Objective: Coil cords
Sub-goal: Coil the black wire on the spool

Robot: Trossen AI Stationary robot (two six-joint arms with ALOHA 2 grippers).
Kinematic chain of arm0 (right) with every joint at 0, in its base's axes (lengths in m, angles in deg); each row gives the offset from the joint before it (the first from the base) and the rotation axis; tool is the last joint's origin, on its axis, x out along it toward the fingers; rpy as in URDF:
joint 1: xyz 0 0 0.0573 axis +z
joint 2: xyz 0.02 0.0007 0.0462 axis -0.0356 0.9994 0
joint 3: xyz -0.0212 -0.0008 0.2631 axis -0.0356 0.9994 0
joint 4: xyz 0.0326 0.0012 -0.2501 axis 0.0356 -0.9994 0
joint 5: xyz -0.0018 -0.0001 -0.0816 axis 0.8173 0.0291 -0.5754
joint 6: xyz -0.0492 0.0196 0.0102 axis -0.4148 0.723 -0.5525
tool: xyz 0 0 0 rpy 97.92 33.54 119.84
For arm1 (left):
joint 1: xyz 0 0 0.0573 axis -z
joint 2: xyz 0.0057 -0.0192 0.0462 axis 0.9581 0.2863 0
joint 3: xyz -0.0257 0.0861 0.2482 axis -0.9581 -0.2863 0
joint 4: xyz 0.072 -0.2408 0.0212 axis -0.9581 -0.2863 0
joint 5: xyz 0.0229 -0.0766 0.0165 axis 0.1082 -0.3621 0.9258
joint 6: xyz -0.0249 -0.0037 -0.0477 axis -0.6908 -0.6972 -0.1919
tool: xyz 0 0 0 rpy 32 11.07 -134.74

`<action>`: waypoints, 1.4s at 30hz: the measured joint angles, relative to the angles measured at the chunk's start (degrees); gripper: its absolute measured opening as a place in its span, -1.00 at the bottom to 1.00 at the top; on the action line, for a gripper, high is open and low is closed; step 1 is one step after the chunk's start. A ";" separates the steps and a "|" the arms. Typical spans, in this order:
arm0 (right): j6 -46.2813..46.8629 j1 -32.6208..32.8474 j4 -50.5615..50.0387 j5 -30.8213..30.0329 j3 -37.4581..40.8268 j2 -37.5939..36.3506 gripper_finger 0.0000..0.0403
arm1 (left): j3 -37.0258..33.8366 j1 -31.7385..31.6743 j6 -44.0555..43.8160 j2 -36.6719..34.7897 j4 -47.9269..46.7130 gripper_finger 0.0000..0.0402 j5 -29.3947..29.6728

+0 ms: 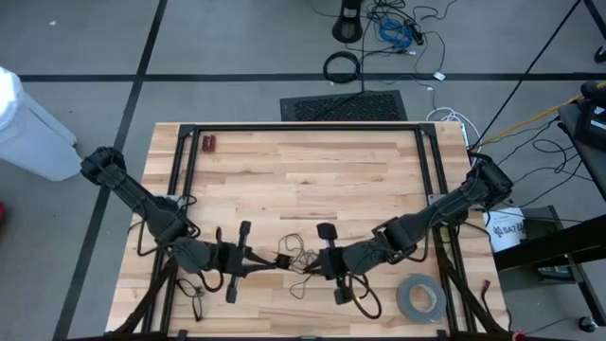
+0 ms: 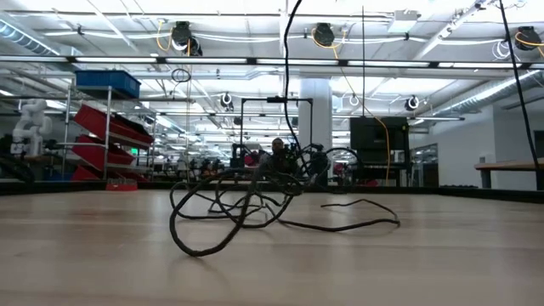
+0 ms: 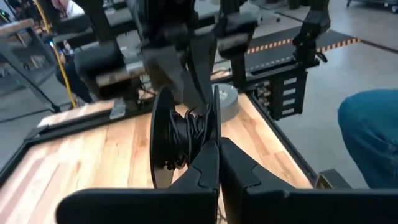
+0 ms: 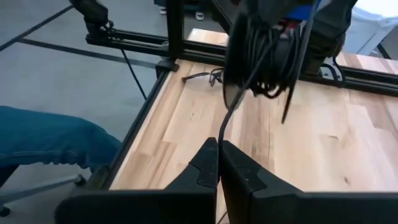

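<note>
The cord is one thin black cord. Part of it is wound into a small round bundle (image 3: 186,134) (image 4: 264,50), seemingly between two thin dark discs. That bundle is held up between my two grippers over the table's near middle (image 1: 284,259). My left gripper (image 1: 258,260) (image 3: 217,155) is shut right at the bundle. My right gripper (image 1: 315,260) (image 4: 219,146) faces it from the other side, shut on a strand. The loose remainder (image 1: 301,248) (image 2: 242,208) lies in slack loops on the wood, and one strand (image 2: 286,85) rises from it out of the low view. My left gripper meets the bundle's near rim (image 3: 208,146) with its shut fingertips, coming almost level from the table's left. The fingers themselves hide how much they have between them. The bundle stands on edge, clear of the table. My right gripper pinches a single strand (image 4: 222,127) that leads out of the bundle. It holds the strand at its fingertips, coming slightly downward from the table's right. The strand runs in a gentle curve from the bundle to the fingers.
A grey tape roll (image 1: 420,297) (image 3: 227,99) lies at the near right. A small red thing (image 1: 208,144) lies at the far left. A black frame (image 1: 303,126) rims the table. A person's leg in jeans (image 3: 370,130) (image 4: 50,137) is beside the table. A thick cable loop (image 1: 342,66) lies on the floor.
</note>
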 joint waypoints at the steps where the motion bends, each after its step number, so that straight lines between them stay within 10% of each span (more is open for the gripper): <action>1: -0.01 -0.15 0.10 0.05 0.00 0.24 -0.99 | 0.00 0.19 0.33 0.00 0.52 -1.00 0.04; 17: -0.37 -3.16 -0.90 7.35 0.00 5.43 -0.56 | 0.02 4.57 6.22 -0.22 2.91 -1.00 1.54; 42: -10.92 2.28 20.05 -9.98 0.02 2.75 -0.51 | 0.02 6.98 5.69 -1.27 2.59 -1.00 1.43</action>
